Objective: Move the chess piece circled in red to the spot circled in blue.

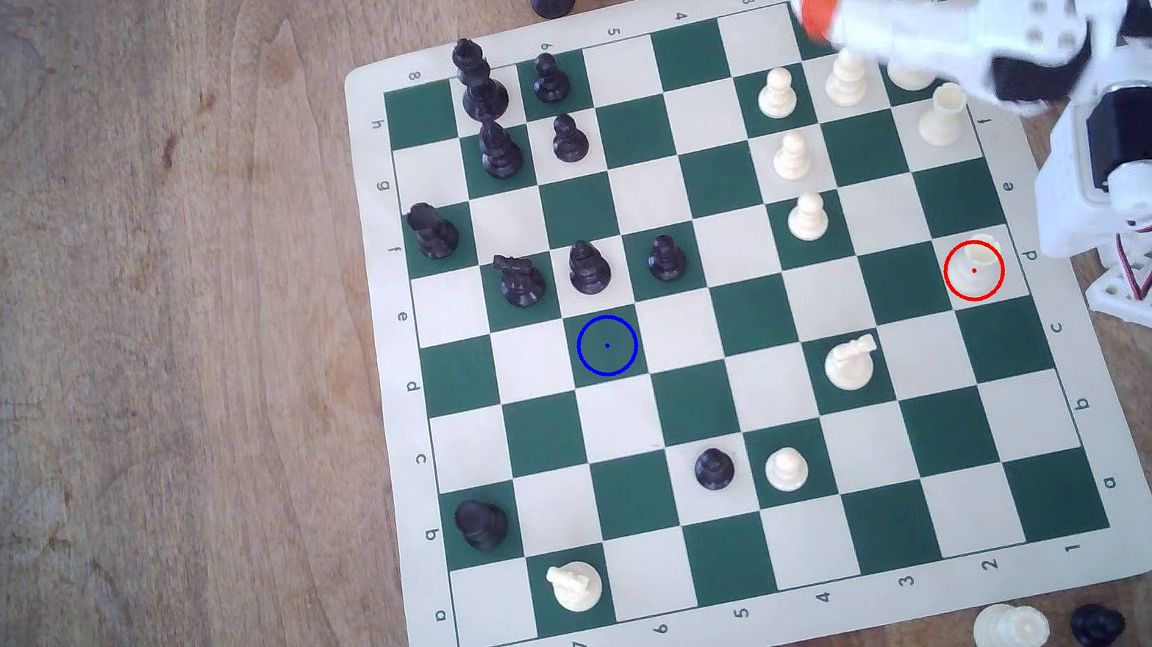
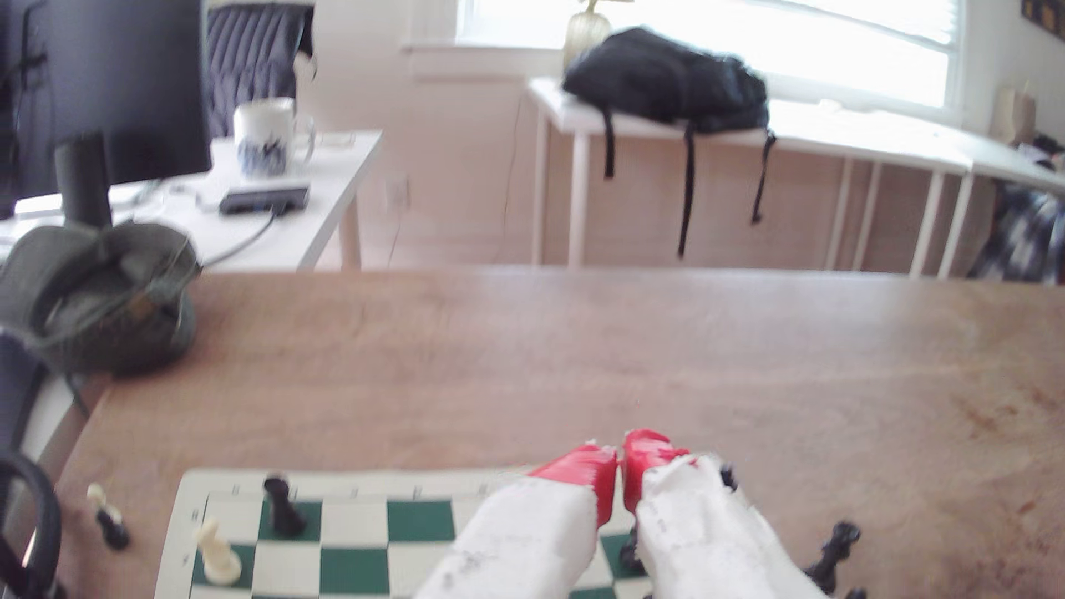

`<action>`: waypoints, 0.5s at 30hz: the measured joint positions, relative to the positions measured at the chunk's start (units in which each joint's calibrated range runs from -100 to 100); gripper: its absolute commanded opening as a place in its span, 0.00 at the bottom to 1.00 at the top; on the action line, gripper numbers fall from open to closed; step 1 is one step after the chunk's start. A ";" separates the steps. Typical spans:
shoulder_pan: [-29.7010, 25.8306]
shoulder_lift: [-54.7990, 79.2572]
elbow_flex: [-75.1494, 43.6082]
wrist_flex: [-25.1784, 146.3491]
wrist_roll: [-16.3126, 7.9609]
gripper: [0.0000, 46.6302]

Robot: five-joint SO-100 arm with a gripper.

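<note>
— What's under you?

— A wooden tabletop [image 1: 101, 370] with wide bare room on the exterior view's left. The board [image 1: 734, 318] lies toward that view's right, one edge close to my base.

— Where's open room on the board?

— The middle files and the rows near the a-edge are mostly bare. Black pieces crowd the 6–8 side, white ones the 2–3 side.

— The rook?

— The rook [image 1: 981, 255] stands in the red ring on a cream square at the board's edge nearest my base. The blue-ringed square [image 1: 606, 345] is dark green, well apart, just beside a black pawn [image 1: 588, 268].

— Your jaws?

— My gripper [image 2: 620, 461] hangs blurred above the board's corner, red tips nearly touching, holding nothing.
</note>
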 measured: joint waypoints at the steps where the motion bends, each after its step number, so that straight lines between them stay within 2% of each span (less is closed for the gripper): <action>1: -0.52 0.25 -0.63 3.03 -0.05 0.01; 7: -2.14 5.53 -4.16 23.75 -0.44 0.01; 11: -6.12 9.13 -4.79 32.75 -1.61 0.13; 13: -8.48 11.31 -5.78 36.89 -2.54 0.23; 15: -9.22 12.57 -5.87 38.96 -2.88 0.28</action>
